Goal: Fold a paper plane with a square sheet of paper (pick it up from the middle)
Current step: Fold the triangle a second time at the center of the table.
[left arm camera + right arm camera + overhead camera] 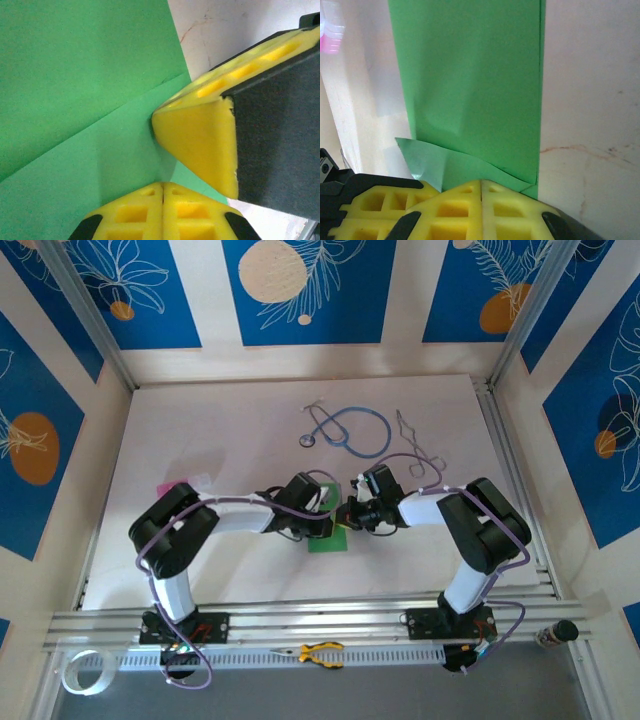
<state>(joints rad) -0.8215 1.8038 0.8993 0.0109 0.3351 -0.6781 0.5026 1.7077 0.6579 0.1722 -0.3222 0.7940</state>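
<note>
The square sheet of paper (pixel 326 540) is bright green and lies folded on the table in the middle, between the two arms. In the left wrist view the green paper (pixel 75 100) shows a diagonal fold edge. My left gripper (pixel 162 186) is shut, its yellow tips resting on the paper, with nothing visible between them. My right gripper (pixel 481 183) is also shut, its tips down on a folded flap of the paper (pixel 470 90) near its end. From above, the left gripper (pixel 333 510) and right gripper (pixel 353 512) almost touch over the sheet.
A blue stethoscope (pixel 350 430) and a thin wire piece (pixel 410 435) lie at the back of the table. A small pink and white piece (pixel 185 485) sits at the left. Yellow-handled pliers (pixel 322 653) and a tape roll (pixel 80 670) rest on the front rail.
</note>
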